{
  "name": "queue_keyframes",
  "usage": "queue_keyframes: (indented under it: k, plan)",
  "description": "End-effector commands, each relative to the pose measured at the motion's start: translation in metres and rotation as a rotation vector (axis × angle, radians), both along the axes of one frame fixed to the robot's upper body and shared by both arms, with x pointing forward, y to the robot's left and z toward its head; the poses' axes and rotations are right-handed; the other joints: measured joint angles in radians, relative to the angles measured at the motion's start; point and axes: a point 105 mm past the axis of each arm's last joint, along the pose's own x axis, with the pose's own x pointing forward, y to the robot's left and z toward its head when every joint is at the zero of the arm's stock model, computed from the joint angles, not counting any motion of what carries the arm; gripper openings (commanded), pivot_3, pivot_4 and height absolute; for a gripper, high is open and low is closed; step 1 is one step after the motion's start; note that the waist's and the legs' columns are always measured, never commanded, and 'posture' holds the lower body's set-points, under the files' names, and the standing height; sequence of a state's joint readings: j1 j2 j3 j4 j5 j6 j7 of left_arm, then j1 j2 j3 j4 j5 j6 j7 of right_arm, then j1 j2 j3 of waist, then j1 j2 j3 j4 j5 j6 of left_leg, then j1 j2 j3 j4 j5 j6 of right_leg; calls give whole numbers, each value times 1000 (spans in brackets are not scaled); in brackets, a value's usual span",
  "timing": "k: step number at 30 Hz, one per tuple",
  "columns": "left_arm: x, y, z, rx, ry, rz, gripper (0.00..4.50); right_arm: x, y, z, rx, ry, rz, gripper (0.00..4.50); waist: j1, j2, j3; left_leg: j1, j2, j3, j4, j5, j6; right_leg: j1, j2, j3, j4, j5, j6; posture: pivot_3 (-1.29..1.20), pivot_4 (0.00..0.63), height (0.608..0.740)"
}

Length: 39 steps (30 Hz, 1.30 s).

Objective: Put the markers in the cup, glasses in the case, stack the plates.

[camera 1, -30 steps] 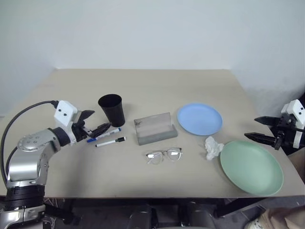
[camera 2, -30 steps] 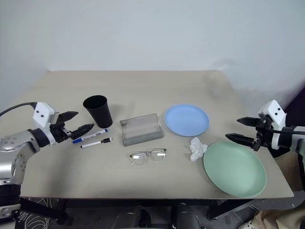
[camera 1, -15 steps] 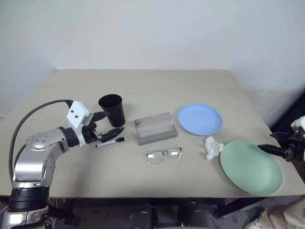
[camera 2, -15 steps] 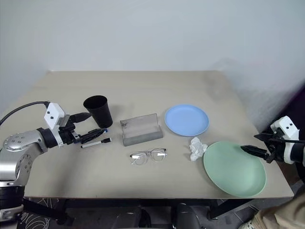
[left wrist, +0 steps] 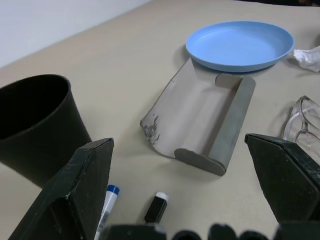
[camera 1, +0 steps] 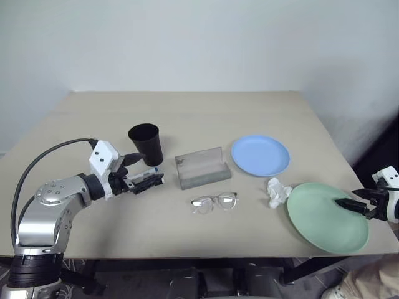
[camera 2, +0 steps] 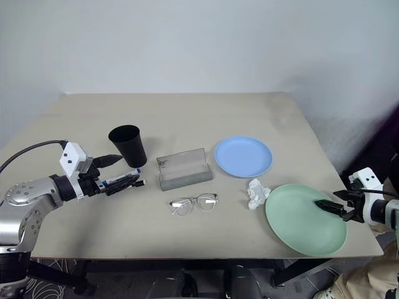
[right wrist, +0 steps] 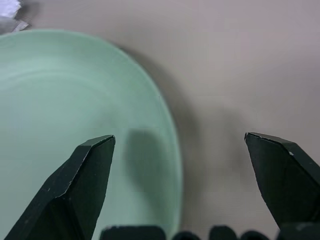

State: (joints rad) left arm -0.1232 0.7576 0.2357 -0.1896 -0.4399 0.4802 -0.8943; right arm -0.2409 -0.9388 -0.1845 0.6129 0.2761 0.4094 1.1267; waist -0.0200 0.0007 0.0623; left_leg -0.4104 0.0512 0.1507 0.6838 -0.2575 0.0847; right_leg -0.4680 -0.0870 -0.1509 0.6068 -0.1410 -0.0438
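at left of centre in the head views, we place the left gripper [camera 1: 144, 181] over the two markers [left wrist: 156, 207], jaws spread wide and empty, beside the black cup [camera 1: 146, 143]. we judge the marker step in hand: next, lower, close on one marker, lift it over the cup's rim. at lower right, the right gripper [camera 2: 328, 207], also spread and holding nothing, straddles the mint green plate's [camera 2: 299, 221] outer rim. the markers are thin, white, one blue-capped, one black-capped. the grey case [camera 1: 201, 167] lies open; the glasses [camera 1: 215, 202] sit below it.
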Motion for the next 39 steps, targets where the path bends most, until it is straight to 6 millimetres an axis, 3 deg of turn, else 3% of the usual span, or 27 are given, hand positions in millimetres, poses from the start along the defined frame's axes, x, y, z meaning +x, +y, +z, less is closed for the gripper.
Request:
queue_keyframes:
  k: [1,5,14,18,26,29,34,39]
  plan:
    - [-2,2,15,5,-59,9,4488,7,8,13,34,-40,22,4323,0,0,0,0,0,0,0,0,0,0,0,0,0,0,0,0,0,732]
    - [-2,1,13,2,-57,17,4500,7,14,14,60,-35,28,3229,0,1,0,0,0,0,0,0,0,0,0,0,0,0,0,0,0,732]
    - [-1,1,10,-1,-53,24,4500,3,19,25,124,-32,21,73,0,1,0,0,0,-1,0,0,0,0,0,0,0,0,0,0,0,732]
    - [1,0,8,-5,-51,24,4500,6,15,39,211,-54,-38,73,0,1,0,0,0,-2,0,0,0,1,0,-1,-1,0,0,0,0,732]
    - [3,0,7,-10,-49,26,4500,24,12,92,470,-173,-117,73,0,3,0,0,0,-2,0,0,0,1,0,-2,-3,0,0,0,0,732]
    - [4,0,7,-10,-52,29,4500,38,22,106,489,-230,-104,73,0,2,0,0,0,-4,0,0,0,2,0,-2,-3,0,0,0,0,732]
    - [6,1,9,-12,-57,32,4500,80,43,115,430,-288,-192,73,-1,3,0,0,0,-6,0,0,0,0,0,-4,-5,0,0,0,0,732]
    - [9,1,13,-11,-67,31,4500,123,83,118,400,-314,-230,73,-1,3,0,0,-1,-4,0,0,0,-3,1,-3,-2,0,0,0,0,732]
